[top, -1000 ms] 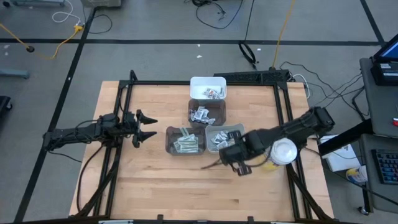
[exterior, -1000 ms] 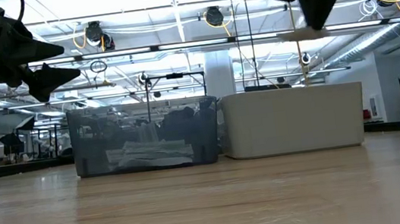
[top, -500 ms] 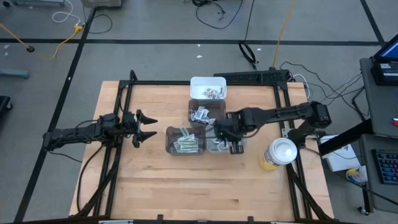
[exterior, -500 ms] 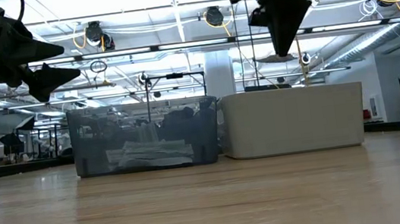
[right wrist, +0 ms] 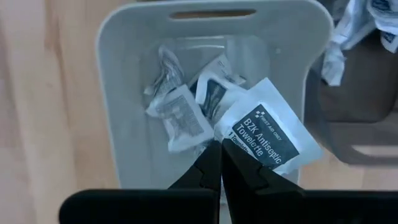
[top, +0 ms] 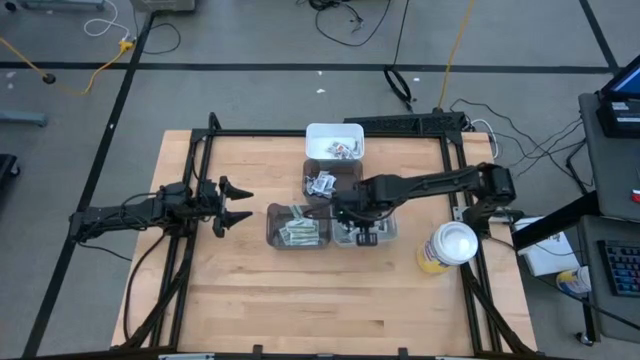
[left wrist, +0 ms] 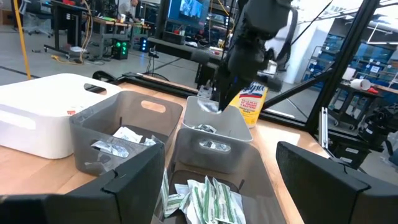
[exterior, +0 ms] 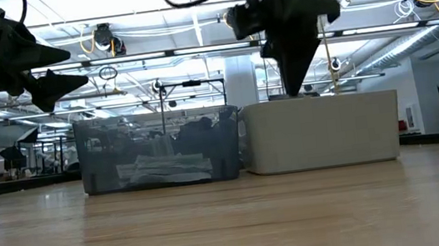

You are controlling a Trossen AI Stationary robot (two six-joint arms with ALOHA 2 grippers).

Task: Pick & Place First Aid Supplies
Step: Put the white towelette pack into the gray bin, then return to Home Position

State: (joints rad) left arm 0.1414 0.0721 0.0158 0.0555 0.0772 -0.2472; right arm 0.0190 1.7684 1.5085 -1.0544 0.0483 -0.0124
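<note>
My right gripper (right wrist: 221, 152) is shut on a white sachet (right wrist: 267, 134) printed "BZK Antiseptic Towelette". It hangs over the light grey bin (right wrist: 118, 93), where several sachets (right wrist: 183, 115) lie on the floor. In the high view this bin (top: 385, 238) is the right one of the front row, and my right gripper (top: 357, 222) points down above it. In the low view the same gripper (exterior: 292, 87) stands just above the bin's rim (exterior: 317, 101). My left gripper (top: 245, 204) is open, level and holds nothing at the table's left. My right gripper pinches the sachet by one corner (right wrist: 231, 138) between its two fingers. The fingers come from above, pointing down. The sachet sticks out sideways from the fingertips, lifted clear above the sachets in the light grey bin.
A dark bin with strip wrappers (top: 297, 228) stands left of the light grey one. Behind them are a dark bin with packets (top: 330, 184) and a white bin (top: 335, 141). A yellow canister with a white lid (top: 447, 248) stands on the right.
My right gripper has swung from beside the yellow canister toward the table's left and far side, sinking a little. It has stayed shut on the sachet and now stands over the light grey bin.
</note>
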